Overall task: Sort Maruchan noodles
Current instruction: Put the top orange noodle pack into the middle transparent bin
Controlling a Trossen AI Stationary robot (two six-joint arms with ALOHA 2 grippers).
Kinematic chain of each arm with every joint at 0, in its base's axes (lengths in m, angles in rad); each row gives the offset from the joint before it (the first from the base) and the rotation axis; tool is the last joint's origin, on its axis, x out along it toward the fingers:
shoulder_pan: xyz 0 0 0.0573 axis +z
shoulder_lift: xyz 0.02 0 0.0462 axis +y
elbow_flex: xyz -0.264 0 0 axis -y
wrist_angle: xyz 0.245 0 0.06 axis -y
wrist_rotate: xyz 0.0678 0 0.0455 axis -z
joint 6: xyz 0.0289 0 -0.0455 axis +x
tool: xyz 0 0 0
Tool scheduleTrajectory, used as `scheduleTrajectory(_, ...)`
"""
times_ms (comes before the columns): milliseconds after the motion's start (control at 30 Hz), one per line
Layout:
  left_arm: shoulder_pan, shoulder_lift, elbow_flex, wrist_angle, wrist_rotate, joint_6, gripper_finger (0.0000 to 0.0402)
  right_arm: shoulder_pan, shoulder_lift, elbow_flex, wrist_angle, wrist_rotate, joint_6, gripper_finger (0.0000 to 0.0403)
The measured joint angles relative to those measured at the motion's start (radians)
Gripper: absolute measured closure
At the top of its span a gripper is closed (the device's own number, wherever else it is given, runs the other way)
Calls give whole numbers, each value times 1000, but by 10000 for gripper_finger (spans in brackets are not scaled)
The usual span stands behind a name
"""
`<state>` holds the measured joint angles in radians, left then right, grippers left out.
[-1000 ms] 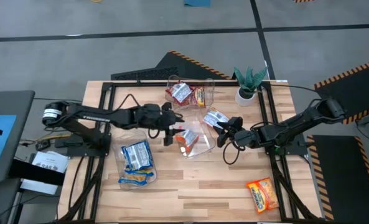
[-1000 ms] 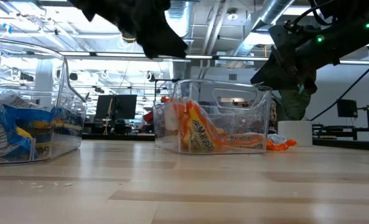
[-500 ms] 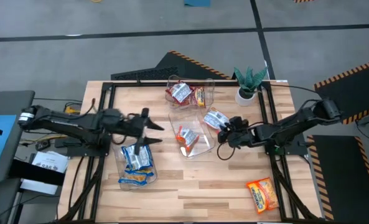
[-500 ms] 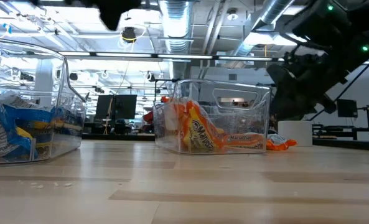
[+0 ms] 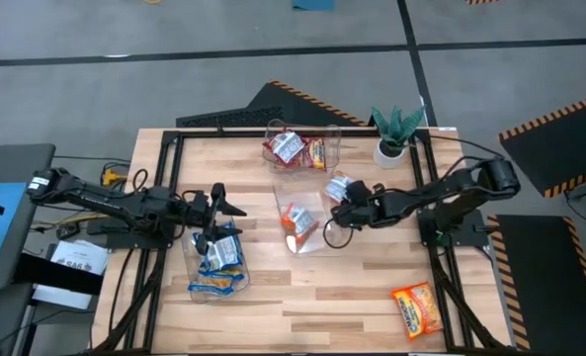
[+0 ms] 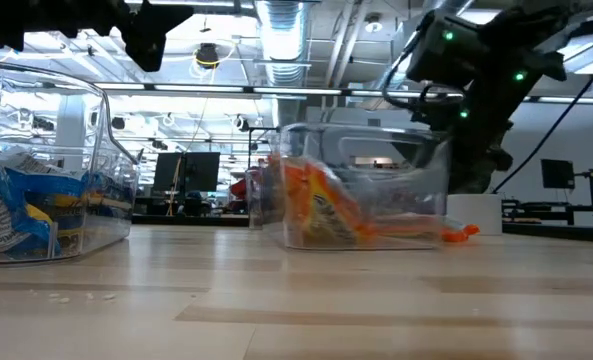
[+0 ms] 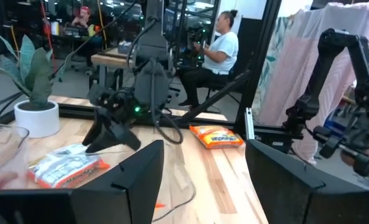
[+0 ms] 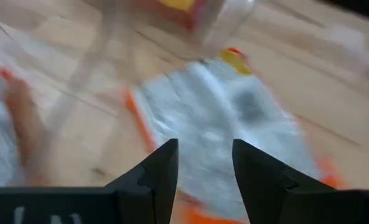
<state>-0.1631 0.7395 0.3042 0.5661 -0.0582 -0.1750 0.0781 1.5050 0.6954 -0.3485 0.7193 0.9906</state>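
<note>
High view shows our right gripper (image 5: 344,203) low over the white-and-orange packet (image 5: 340,186) that lies on the table (image 5: 372,297) just beside the middle bin (image 5: 294,198), toward the far right corner. From the right wrist view, the two fingers (image 8: 156,174) stand apart with the packet (image 8: 228,124) spread beneath the gap; nothing is clamped between them (they hover, not yet touching so far as we can tell). To do this pick well, we judge we should come down with the fingers straddling the packet's narrow side, keep clear of the bin's clear wall, and close only once the crinkly plastic is between the pads.

Our left gripper (image 5: 216,211) hangs over the near-left bin (image 5: 196,287), its fingers spread wide and empty; blue-and-white packets (image 5: 216,252) already lie inside that bin. The middle bin holds one orange-and-white packet (image 5: 294,220), and the far bin (image 5: 334,138) near the table's far edge holds red-and-white ones (image 5: 285,148). One orange packet (image 5: 416,309) is left at the near right corner, well apart from everything. A potted plant (image 5: 393,133) stands by the far right corner.
</note>
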Motion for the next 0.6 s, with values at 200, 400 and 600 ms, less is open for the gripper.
scheduleTrajectory(200,0,0,0,2,-1,-2,185,-58,50,12,-5,-18,45,227)
scheduleTrajectory(400,0,0,0,-1,-2,-1,185,-53,8,7,43,-54,-65,227)
scheduleTrajectory(600,0,0,0,-18,-2,4,185,-46,-114,16,-118,-18,1,227)
